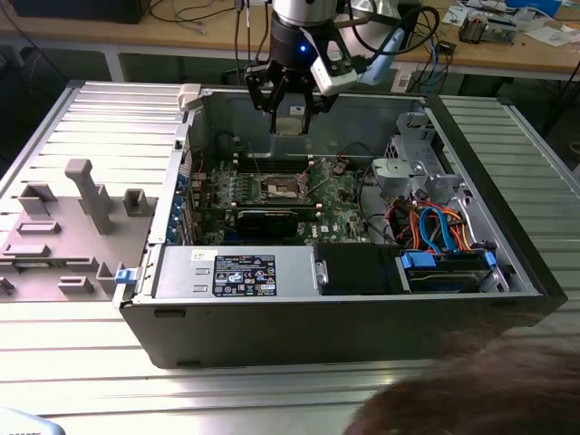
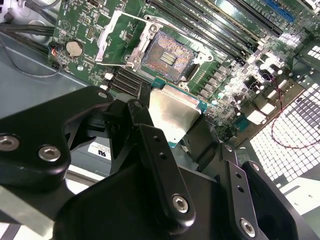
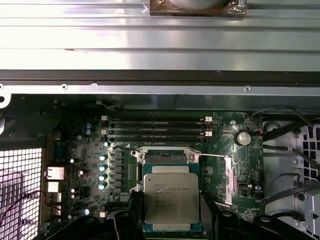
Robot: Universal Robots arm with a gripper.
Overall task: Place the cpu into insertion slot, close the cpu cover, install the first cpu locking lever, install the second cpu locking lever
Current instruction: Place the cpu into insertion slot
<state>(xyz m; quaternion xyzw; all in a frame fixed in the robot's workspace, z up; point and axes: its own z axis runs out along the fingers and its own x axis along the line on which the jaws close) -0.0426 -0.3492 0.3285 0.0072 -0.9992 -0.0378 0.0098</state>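
The cpu [image 3: 170, 197] is in the air, grasped by two opposite edges between the fingers [image 2: 157, 160] of my gripper [image 1: 290, 116]. It hangs above the green board [image 1: 335, 195], toward the far wall of the open case [image 1: 362, 317], and is not yet in the slot [image 2: 167, 54].

I judge the edge grip is there to leave the chip's underside free to drop into the socket. It also leaves the metal top uncovered, so I can watch it in both wrist views.

The chip lies flat and about level with the board, its silvery top up and its contact side down. It is nearly square, so there is little long axis to speak of. In the first wrist view its edges run about parallel to the socket's rim, which suggests it is already squared up for seating.

The slot sits open, its dark centre bare. The cover [image 2: 105, 45] is swung back off it to one side, clear of the chip's way down.
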